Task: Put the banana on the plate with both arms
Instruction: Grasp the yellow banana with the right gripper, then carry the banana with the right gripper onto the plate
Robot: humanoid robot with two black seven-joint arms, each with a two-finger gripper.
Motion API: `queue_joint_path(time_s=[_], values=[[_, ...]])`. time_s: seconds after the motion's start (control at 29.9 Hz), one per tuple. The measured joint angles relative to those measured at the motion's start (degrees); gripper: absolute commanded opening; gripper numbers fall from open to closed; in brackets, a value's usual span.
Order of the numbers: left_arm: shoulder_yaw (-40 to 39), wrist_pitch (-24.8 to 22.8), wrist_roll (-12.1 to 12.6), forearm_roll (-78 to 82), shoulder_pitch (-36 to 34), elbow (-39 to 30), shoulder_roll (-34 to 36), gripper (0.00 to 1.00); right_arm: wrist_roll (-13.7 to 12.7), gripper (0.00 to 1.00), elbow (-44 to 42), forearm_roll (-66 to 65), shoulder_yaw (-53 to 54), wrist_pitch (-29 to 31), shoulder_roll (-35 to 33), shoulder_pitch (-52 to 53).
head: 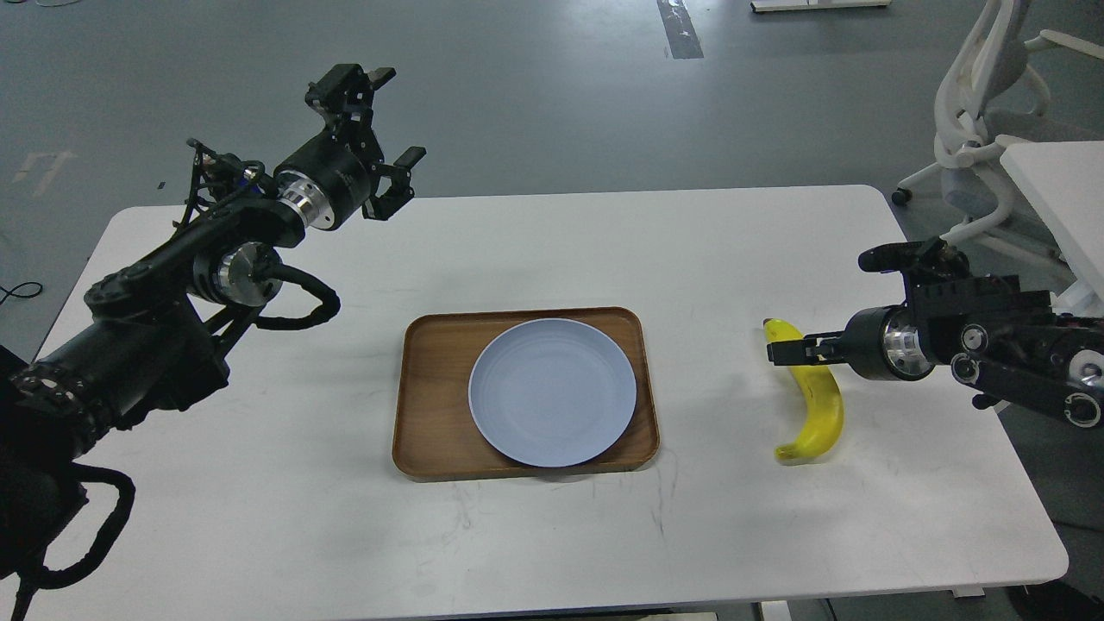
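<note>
The yellow banana lies on the white table, right of the tray. The pale blue plate sits empty in the brown wooden tray at the table's middle. My left gripper is open and empty, raised over the table's back left, far from the plate. My right gripper comes in from the right, seen side-on, and overlaps the banana's upper end. Its two fingers cannot be told apart. Whether it touches the banana is not clear.
A white office chair and a second white table stand beyond the table's right edge. Grey floor lies behind the table. My left arm's cables loop above the table's left part.
</note>
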Motion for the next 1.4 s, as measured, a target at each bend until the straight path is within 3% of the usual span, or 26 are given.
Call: queue_joint_path(time_s=[0.1, 0.13, 0.17, 0.47, 0.7, 0.97, 1.2, 1.4], values=[[0.0, -0.16, -0.02, -0.05, 0.59, 0.0, -0.32, 0.98, 0.0, 0.75, -0.41, -0.25, -0.18, -0.01, 0.15, -0.56], [0.0, -0.17, -0.05, -0.05, 0.69, 0.0, -0.36, 0.98, 0.0, 0.68, -0.41, -0.3, -0.21, -0.02, 0.17, -0.8], [0.0, -0.18, -0.09, -0.05, 0.74, 0.0, -0.38, 0.98, 0.0, 0.54, -0.4, -0.33, -0.23, -0.02, 0.19, -1.04], [0.84, 0.19, -0.47, 0.26, 1.1, 0.41, -0.5, 0.98, 0.53, 0.05, -0.17, -1.16, -0.96, -0.07, 1.45, -1.83], [0.91, 0.43, -0.49, 0.62, 1.91, 0.84, -0.4, 0.98, 4.1, 0.05, 0.02, -1.13, -0.57, -0.77, 2.81, 0.67], [0.91, 0.56, -0.5, 0.73, 1.87, 0.87, -0.49, 0.98, 8.95, 0.05, 1.24, -0.87, -2.94, -1.43, 10.89, 12.18], [0.91, 0.61, -0.5, 0.75, 1.86, 0.87, -0.01, 0.98, 9.34, 0.06, -1.39, -1.13, -10.49, -1.3, 22.49, 18.66], [0.91, 0.58, -0.5, 0.69, 2.02, 0.87, 0.62, 0.98, 9.34, 0.09, -5.04, -1.14, -13.48, -1.16, 27.44, 18.01]])
